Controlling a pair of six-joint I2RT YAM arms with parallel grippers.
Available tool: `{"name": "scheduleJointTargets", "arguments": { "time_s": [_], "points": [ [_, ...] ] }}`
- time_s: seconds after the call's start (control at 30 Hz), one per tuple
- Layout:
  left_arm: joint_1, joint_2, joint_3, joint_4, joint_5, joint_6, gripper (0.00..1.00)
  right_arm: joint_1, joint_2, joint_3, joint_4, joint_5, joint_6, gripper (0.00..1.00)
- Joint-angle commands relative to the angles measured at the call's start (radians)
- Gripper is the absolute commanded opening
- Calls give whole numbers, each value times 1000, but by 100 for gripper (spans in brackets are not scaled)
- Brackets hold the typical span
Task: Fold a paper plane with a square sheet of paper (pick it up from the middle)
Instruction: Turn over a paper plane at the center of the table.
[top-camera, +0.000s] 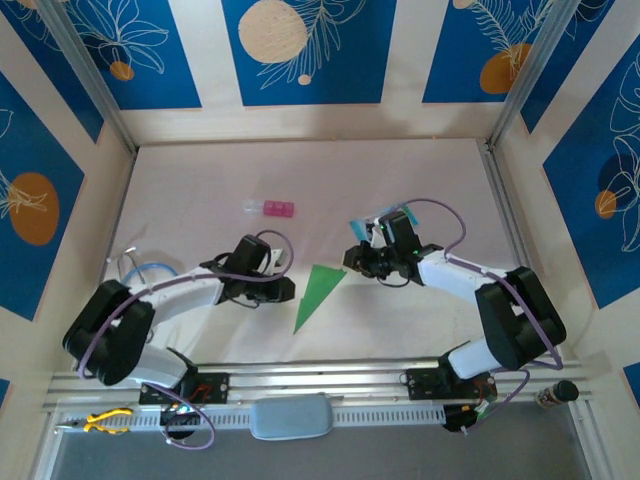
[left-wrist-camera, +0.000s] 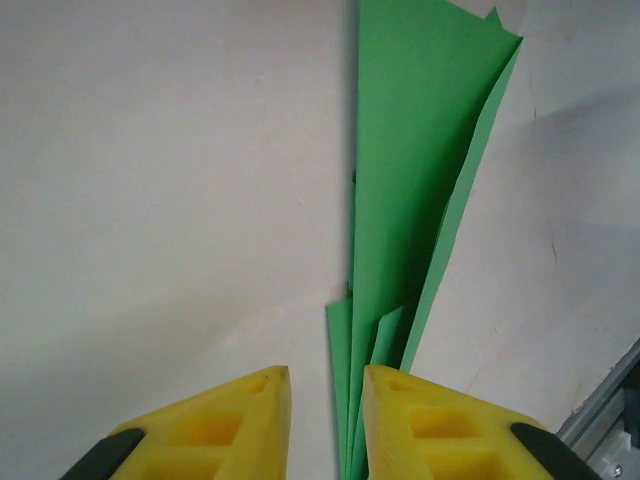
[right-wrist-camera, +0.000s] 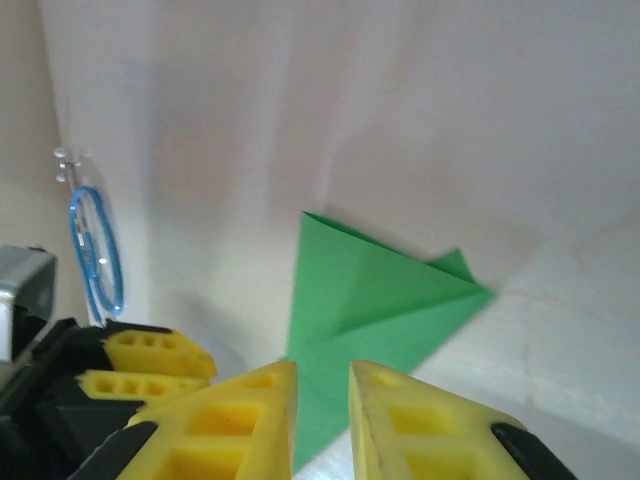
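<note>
Bright green paper plane, slim folded dart w/ layered flaps, flat on table, centre, tip pointing near-left

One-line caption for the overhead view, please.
The left gripper and right gripper, jaws slightly apart, flank the green paper plane lying on the table.

Top cam: overhead from near edge, looking down on table. Wrist cams: close, aimed past own fingertips. All share paper plane.
</note>
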Motion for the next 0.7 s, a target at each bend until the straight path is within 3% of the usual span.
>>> {"name": "scheduleJointTargets", "arguments": {
  "time_s": [0.0, 0.67],
  "points": [
    [9, 50, 46, -33, 60, 50, 27, 12, 16, -39, -13, -47, 40, 21],
    [8, 222, 93, 34, 206, 51, 27, 90, 185, -3, 63, -82, 77, 21]
  ]
}}
